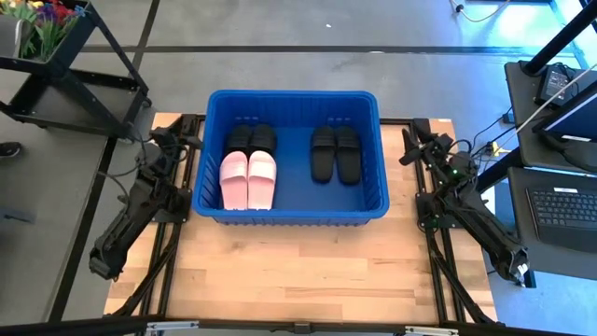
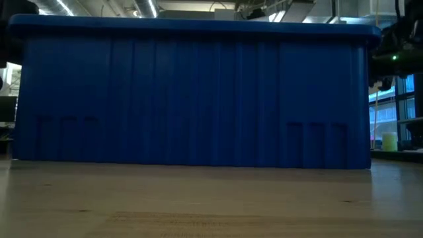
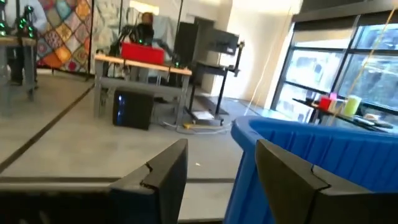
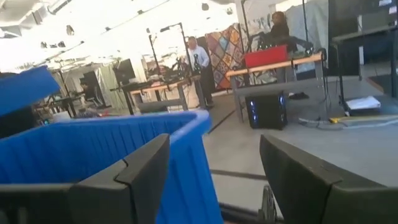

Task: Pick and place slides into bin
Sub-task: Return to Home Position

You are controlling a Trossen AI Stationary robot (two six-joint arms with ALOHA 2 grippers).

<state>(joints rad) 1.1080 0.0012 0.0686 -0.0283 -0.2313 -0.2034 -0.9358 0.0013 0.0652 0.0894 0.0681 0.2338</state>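
Observation:
The blue bin (image 1: 291,154) stands on the far half of the wooden table, and its ribbed near wall (image 2: 192,99) fills the low view. Inside it lie a pale pink pair of slides (image 1: 248,179), a black pair (image 1: 251,138) behind them, and another black pair (image 1: 335,153) to the right, all soles down, the pink pair partly on top of the black pair behind it. My left gripper (image 3: 221,180) is open beside the bin's left wall (image 3: 323,155), nothing between its fingers. My right gripper (image 4: 214,174) is open beside the bin's right wall (image 4: 93,149), likewise empty.
Both arms sit folded at the table's side edges, left (image 1: 140,201) and right (image 1: 462,201). A black cart with flowers (image 1: 56,56) stands far left, desks with a keyboard (image 1: 564,205) at the right. Bare wood (image 1: 298,271) lies in front of the bin. People show in the room beyond.

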